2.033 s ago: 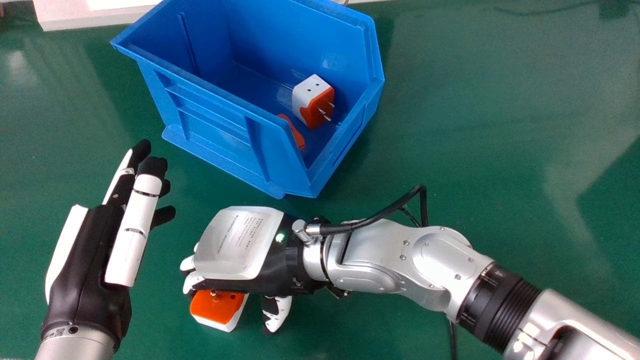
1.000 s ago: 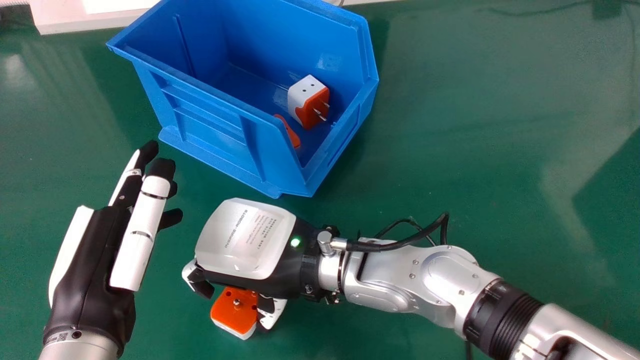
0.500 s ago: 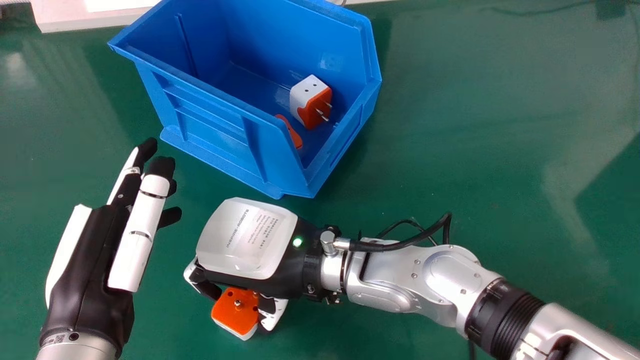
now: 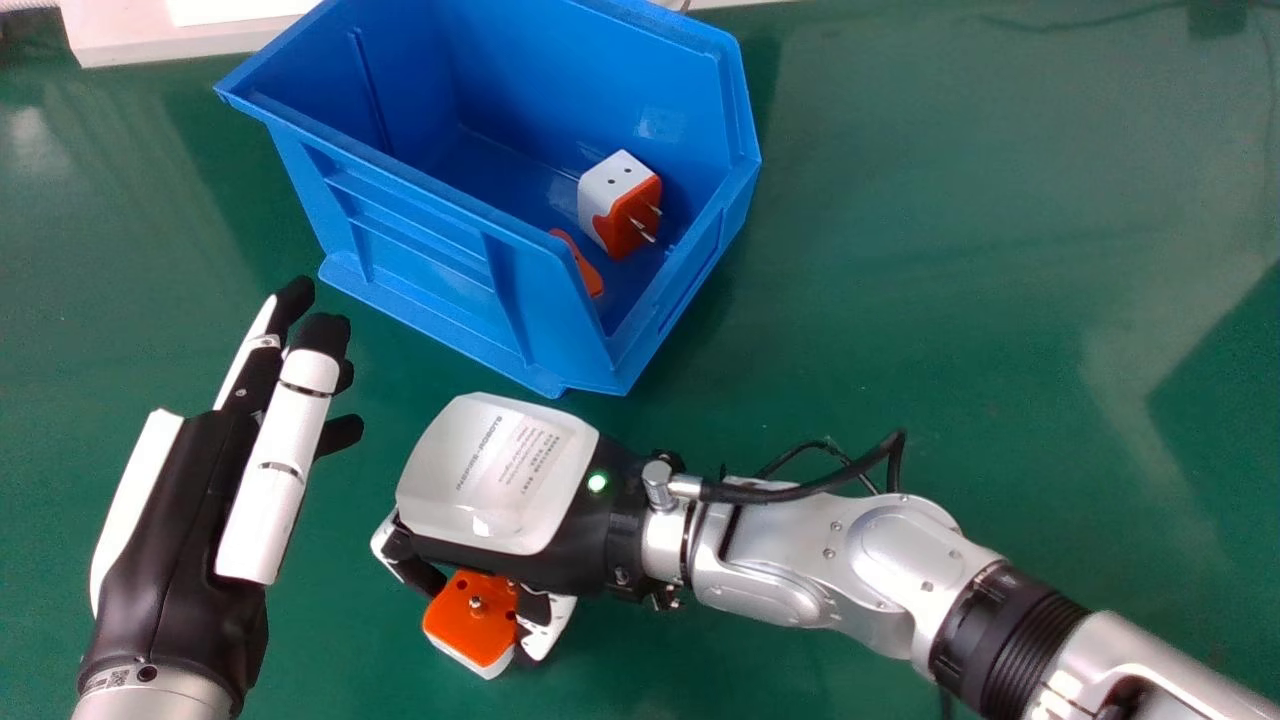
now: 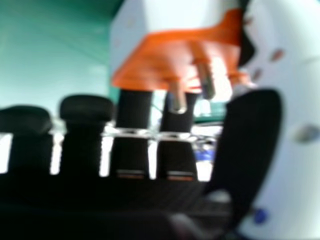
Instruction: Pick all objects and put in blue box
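Box (image 4: 430, 265) has 2 orange objs (image 4: 630, 217), R hand (image 4: 500, 475) 1 plug (image 4: 468, 625).

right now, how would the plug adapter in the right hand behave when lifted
The plug adapter looks like hard plastic, so it should be stiff. Its smooth faces might let it twist in the right hand. Its protruding metal prongs could catch on something.

Lab or workshop, cannot tell which | green work surface (image 4: 950, 300) | blue box (image 4: 430, 265)

The blue box (image 4: 430, 262) looks like smooth, slightly glossy plastic.
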Robot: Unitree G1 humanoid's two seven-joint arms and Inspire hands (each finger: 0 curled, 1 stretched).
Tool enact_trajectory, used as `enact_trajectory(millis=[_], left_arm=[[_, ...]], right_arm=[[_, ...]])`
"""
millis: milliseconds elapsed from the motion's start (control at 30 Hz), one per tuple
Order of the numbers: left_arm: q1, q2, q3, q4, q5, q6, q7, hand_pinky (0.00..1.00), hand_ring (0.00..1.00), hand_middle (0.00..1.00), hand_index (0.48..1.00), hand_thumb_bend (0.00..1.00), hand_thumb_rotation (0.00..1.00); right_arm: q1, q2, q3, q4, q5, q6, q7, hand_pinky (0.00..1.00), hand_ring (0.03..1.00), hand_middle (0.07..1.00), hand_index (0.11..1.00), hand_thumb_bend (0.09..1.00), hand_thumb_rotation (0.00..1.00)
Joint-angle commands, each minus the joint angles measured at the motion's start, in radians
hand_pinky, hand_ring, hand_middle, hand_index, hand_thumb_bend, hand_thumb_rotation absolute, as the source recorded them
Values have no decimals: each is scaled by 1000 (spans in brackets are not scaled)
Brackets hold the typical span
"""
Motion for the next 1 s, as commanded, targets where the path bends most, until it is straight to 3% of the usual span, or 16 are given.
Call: enact_trajectory(millis=[0,100,200,333,533,733,967], left_arm=[[-3,4,4,-31,-2,-2,-2,856,921,939,969,470,1000],[-6,4,3,-28,-3,-1,-2,856,921,938,969,469,1000],[-9,4,1,-26,-1,-1,-2,856,921,938,968,469,1000],[-14,4,3,-25,-3,2,-2,856,921,938,969,468,1000],[-25,5,2,-17,-1,5,-2,856,921,938,969,467,1000],[-32,5,1,-10,2,5,-1,856,921,938,969,466,1000],[-50,9,3,7,6,6,0,856,921,938,969,465,1000]], right_arm=[[4,9,-2,4,18,14,63,44,78,151,471,519,122],[9,6,-9,-2,52,23,145,61,92,173,471,519,122],[14,2,-19,-17,80,32,196,118,143,252,478,521,78],[17,-2,-25,-27,85,35,191,166,189,317,483,522,39],[17,-3,-25,-36,74,41,169,143,164,386,478,526,16],[10,-17,-16,-55,34,50,132,184,203,394,486,525,6],[38,-28,-71,-152,70,86,166,215,236,397,493,525,2]])
